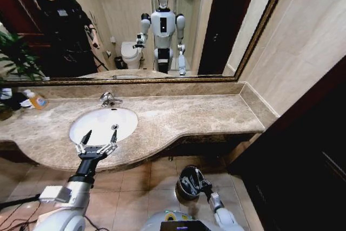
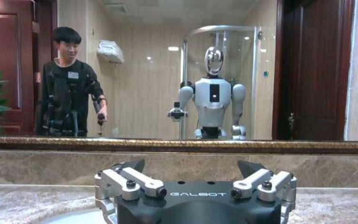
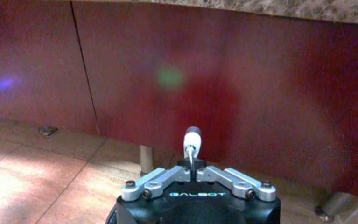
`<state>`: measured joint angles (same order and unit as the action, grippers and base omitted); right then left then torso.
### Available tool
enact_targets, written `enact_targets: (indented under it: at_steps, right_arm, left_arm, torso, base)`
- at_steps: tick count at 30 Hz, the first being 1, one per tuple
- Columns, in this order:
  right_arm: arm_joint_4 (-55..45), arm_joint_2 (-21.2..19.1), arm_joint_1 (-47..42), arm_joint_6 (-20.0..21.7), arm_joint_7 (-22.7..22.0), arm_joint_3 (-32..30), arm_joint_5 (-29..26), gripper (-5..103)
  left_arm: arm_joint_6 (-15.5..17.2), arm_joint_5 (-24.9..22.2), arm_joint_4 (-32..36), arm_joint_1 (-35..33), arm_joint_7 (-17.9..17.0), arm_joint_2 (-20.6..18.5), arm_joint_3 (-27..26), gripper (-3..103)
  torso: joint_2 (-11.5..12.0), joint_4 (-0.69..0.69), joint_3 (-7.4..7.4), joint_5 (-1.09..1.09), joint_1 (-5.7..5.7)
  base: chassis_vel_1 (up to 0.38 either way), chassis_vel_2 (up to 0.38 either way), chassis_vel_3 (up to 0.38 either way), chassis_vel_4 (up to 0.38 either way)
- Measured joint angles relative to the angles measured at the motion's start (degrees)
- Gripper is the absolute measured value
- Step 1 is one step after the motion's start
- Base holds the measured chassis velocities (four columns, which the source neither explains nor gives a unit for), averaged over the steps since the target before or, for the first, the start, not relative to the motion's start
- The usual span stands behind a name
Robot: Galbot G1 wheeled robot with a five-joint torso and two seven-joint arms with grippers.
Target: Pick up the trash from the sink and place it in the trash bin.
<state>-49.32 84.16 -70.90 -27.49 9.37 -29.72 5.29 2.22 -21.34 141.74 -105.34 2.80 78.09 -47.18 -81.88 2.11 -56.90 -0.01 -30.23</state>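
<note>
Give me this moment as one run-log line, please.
left gripper: open, over sink front rim | right gripper: shut on white-blue tube, below countertop

warm indoor light | mirror (image 1: 135, 20) glare | dim cabinet view, coloured flares

Beige-brown marble countertop (image 1: 184, 114) w/ white oval sink (image 1: 102, 124) set in its left half, chrome faucet (image 1: 110, 99) behind basin. Orange-liquid soap bottle (image 1: 34, 99) lies at far left by the mirror. Trash bin (image 1: 189, 182) on tiled floor (image 1: 157, 179) below.
</note>
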Motion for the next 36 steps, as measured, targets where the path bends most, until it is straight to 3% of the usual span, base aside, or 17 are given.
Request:
enact_targets:
  at_steps: [7, 12, 13, 16, 18, 21, 23, 26, 29, 31, 33, 36]
  right_arm:
    - [0.11, 0.68, 0.16, 0.54, -0.32, 0.0, 0.34, -2]
    - [-0.44, 0.83, 0.09, 0.76, -1.6, 0.0, 0.48, 19]
    - [-0.44, 0.83, 0.09, 0.76, -1.6, 0.0, 0.48, 19]
    - [-1.04, 0.87, -0.14, 0.76, -2.18, 0.04, 0.48, 35]
    - [-1.43, 0.89, -0.38, 0.93, -2.6, 0.13, 0.48, 35]
    - [-3.06, 1.04, -1.26, 2.24, -3.0, 0.25, 0.22, 52]
    - [-3.28, 1.05, -1.39, 2.43, -3.01, 0.25, 0.12, 52]
    - [-4.92, 1.15, -2.23, 3.57, -3.1, 0.17, -0.78, 68]
    - [-5.43, 1.07, -2.42, 3.82, -3.09, 0.14, -1.09, 73]
    - [-6.26, 0.66, -2.72, 4.09, -2.81, 0.17, -1.79, 89]
    - [-6.95, 0.36, -2.98, 4.18, -2.2, 0.16, -2.42, 89]
    - [-8.17, 0.13, -3.55, 4.26, -1.36, 0.1, -3.32, 100]
  left_arm:
    - [0.0, 0.0, 0.0, 0.0, 0.0, 0.0, 0.0, 100]
    - [0.0, 0.0, 0.0, 0.0, 0.0, 0.0, 0.0, 100]
    - [0.0, 0.0, 0.0, 0.0, 0.0, 0.0, 0.0, 100]
    - [0.0, 0.0, 0.0, 0.0, 0.0, 0.0, 0.0, 100]
    - [0.0, 0.0, 0.0, 0.0, 0.0, 0.0, 0.0, 100]
    - [0.0, 0.0, 0.0, 0.0, 0.0, 0.0, 0.0, 100]
    - [0.0, 0.0, 0.0, 0.0, 0.0, 0.0, 0.0, 100]
    - [0.0, 0.0, 0.0, 0.0, 0.0, 0.0, 0.0, 100]
    - [0.0, 0.0, 0.0, 0.0, 0.0, 0.0, 0.0, 100]
    - [0.0, 0.0, 0.0, 0.0, 0.0, 0.0, 0.0, 100]
    - [0.0, 0.0, 0.0, 0.0, 0.0, 0.0, 0.0, 100]
    - [0.0, 0.0, 0.0, 0.0, 0.0, 0.0, 0.0, 100]
  torso:
    - [0.0, 0.0, 0.0, 0.0, 0.0]
    - [0.0, 0.0, 0.0, 0.0, 0.0]
    - [0.0, 0.0, 0.0, 0.0, 0.0]
    - [0.0, 0.0, 0.0, 0.0, 0.0]
    - [0.0, 0.0, 0.0, 0.0, 0.0]
    - [0.0, 0.0, 0.0, 0.0, 0.0]
    - [0.0, 0.0, 0.0, 0.0, 0.0]
    - [0.0, 0.0, 0.0, 0.0, 0.0]
    - [0.0, 0.0, 0.0, 0.01, 0.0]
    - [0.0, 0.0, 0.0, 0.0, 0.0]
    - [0.0, 0.0, 0.0, 0.0, 0.0]
    - [0.0, 0.0, 0.0, 0.0, 0.0]
  base:
    - [0.0, 0.0, 0.0, 0.0]
    - [0.0, 0.0, 0.0, 0.0]
    - [0.0, 0.0, 0.0, 0.0]
    - [0.0, 0.0, 0.0, 0.0]
    - [0.0, 0.0, 0.0, 0.0]
    - [0.0, 0.0, 0.0, 0.0]
    - [0.0, 0.0, 0.0, 0.0]
    - [0.0, 0.0, 0.0, 0.0]
    - [0.0, 0.0, 0.0, 0.0]
    - [0.0, 0.0, 0.0, 0.0]
    - [0.0, 0.0, 0.0, 0.0]
    - [0.0, 0.0, 0.0, 0.0]
